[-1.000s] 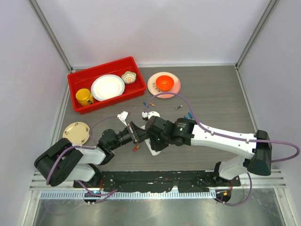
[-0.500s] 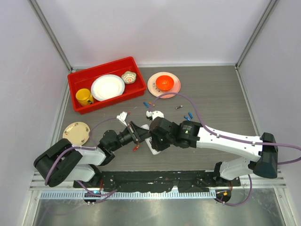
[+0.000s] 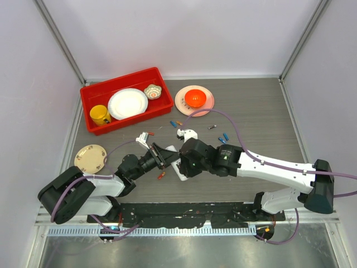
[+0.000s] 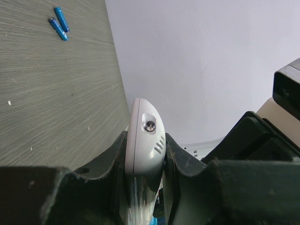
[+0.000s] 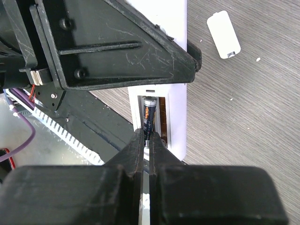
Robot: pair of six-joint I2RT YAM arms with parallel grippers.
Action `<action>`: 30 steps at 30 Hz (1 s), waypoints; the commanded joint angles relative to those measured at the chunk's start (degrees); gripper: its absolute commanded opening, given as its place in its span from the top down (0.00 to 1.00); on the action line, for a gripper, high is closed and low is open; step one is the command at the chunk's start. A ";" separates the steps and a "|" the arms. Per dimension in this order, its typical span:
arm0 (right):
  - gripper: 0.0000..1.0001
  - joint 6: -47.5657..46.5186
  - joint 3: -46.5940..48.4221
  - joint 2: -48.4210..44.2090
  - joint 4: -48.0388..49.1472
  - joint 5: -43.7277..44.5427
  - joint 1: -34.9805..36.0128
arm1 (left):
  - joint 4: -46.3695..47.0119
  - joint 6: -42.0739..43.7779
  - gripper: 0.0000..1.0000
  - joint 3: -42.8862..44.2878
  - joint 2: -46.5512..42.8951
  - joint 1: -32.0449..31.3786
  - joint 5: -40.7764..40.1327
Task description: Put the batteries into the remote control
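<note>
The left pincer (image 4: 145, 139) is clenched on the remote (image 4: 140, 117), its 2 fingers pressing the broad faces of the white bar so that the rounded end sticks out beyond the tips. Seen from above, the remote is held well above the desk (image 3: 251, 111), near the front middle, between the 2 arms. In the right wrist view the back of the remote faces the camera and its recess is open. 1 dark battery (image 5: 149, 115) with orange marks lies lengthwise in the left slot of that recess. The right pincer (image 5: 148, 139) is closed almost fully, its tips pushing against the near end of this battery. The slot beside it looks bare, though part of it is hidden. A small white cover (image 5: 224, 34) lies flat on the desk beyond the remote, apart from it. 2 blue batteries (image 4: 57, 29) lie side by side on the desk, well apart from the remote. A red battery (image 3: 161, 176) lies on the desk just beside the left pincer. A red bin (image 3: 117, 79) with dishes stands at the far left.
</note>
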 commanded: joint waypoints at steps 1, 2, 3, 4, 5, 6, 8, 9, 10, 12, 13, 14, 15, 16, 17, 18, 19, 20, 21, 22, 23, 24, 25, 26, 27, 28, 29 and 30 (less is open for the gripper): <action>0.98 0.37 1.33 2.01 7.64 -3.45 -0.03 | 19.93 -3.83 1.00 3.11 -1.75 -1.71 3.56; 0.98 0.10 1.77 2.36 6.85 -3.98 -0.11 | 19.93 -3.48 1.00 3.20 -1.49 -1.63 4.18; 0.98 -0.33 2.13 2.45 5.53 -4.33 -0.29 | 19.93 -3.30 1.00 3.11 -1.40 -1.71 4.45; 0.98 -0.51 2.65 2.54 4.91 -4.77 -0.46 | 19.93 -3.12 1.00 2.94 -1.40 -1.71 4.71; 0.99 -0.60 2.83 2.45 4.30 -6.26 -0.64 | 19.93 -2.34 1.00 2.93 -1.75 -1.71 5.50; 0.99 -0.69 3.01 2.36 3.25 -6.71 -1.08 | 19.93 -1.98 1.00 2.85 -1.93 -1.71 5.94; 0.98 -0.87 3.09 2.19 2.27 -7.85 -1.52 | 19.93 -0.93 1.00 2.67 -2.54 -1.71 6.99; 0.97 -0.95 3.10 2.19 1.40 -10.03 -1.95 | 19.93 -0.58 1.00 2.76 -3.07 -1.71 7.52; 0.96 -1.04 3.10 2.10 1.04 -10.57 -2.22 | 19.93 -0.31 1.00 2.85 -3.24 -1.71 7.96; 0.94 -1.39 3.36 2.10 0.08 -11.89 -2.48 | 19.76 0.13 1.00 2.93 -3.51 -1.71 8.75; 0.93 -1.31 3.45 2.10 -0.10 -12.07 -2.57 | 19.75 0.22 1.00 2.93 -3.60 -1.71 8.76; 0.92 -1.39 3.53 2.01 -0.19 -12.42 -2.66 | 19.75 0.31 1.00 2.93 -3.42 -1.71 8.93; 0.90 -1.48 3.62 2.10 -0.28 -12.86 -2.84 | 19.67 0.31 1.00 2.93 -3.42 -1.71 9.10; 0.89 -1.39 3.62 2.10 -0.28 -13.04 -3.01 | 19.75 0.22 1.00 3.02 -3.33 -1.71 9.28; 0.88 -1.31 3.71 2.36 -0.37 -13.13 -3.10 | 19.75 0.31 1.00 3.11 -3.25 -1.71 9.54; 0.88 -1.31 3.80 2.36 -0.45 -13.13 -3.19 | 19.67 0.31 1.00 3.20 -3.33 -1.71 9.63; 0.88 -1.31 3.80 2.27 -0.54 -13.04 -3.28 | 19.75 0.22 1.00 3.20 -3.33 -1.71 9.72; 0.88 -1.22 3.71 2.45 -0.54 -13.04 -3.36 | 19.67 0.22 1.00 3.20 -3.42 -1.71 9.81; 0.89 -1.22 3.71 2.45 -0.46 -13.21 -3.45 | 19.75 0.22 1.00 3.28 -3.51 -1.80 9.98; 0.89 -1.13 3.71 2.45 -0.37 -13.39 -3.80 | 19.75 0.22 1.00 3.37 -3.51 -1.80 10.16; 0.90 -1.13 3.71 2.54 -0.19 -13.56 -3.89 | 19.75 0.22 1.00 3.37 -3.60 -1.80 10.34; 0.90 -1.04 3.62 2.54 -0.02 -13.83 -4.07 | 19.75 0.22 1.00 3.46 -3.60 -1.89 10.42; 0.90 -0.96 3.45 2.62 0.25 -14.26 -4.50 | 19.75 0.22 1.00 3.46 -3.60 -1.98 10.69; 0.91 -0.87 3.36 2.54 0.68 -14.53 -4.68 | 19.84 0.22 1.00 3.64 -3.60 -2.06 10.78; 0.91 -0.69 3.10 2.62 1.04 -14.79 -4.86 | 19.93 0.13 1.00 3.81 -3.51 -2.33 11.04; 0.91 -0.69 3.01 2.45 1.30 -15.06 -5.12 | 19.93 0.22 1.00 3.99 -3.60 -2.42 11.39; 0.91 -0.52 2.83 2.54 1.82 -15.23 -5.64 | 19.93 0.31 1.00 4.08 -3.51 -2.59 11.48; 0.91 -0.34 2.57 2.45 2.09 -15.32 -5.91 | 19.93 0.22 1.00 4.25 -3.68 -2.85 11.57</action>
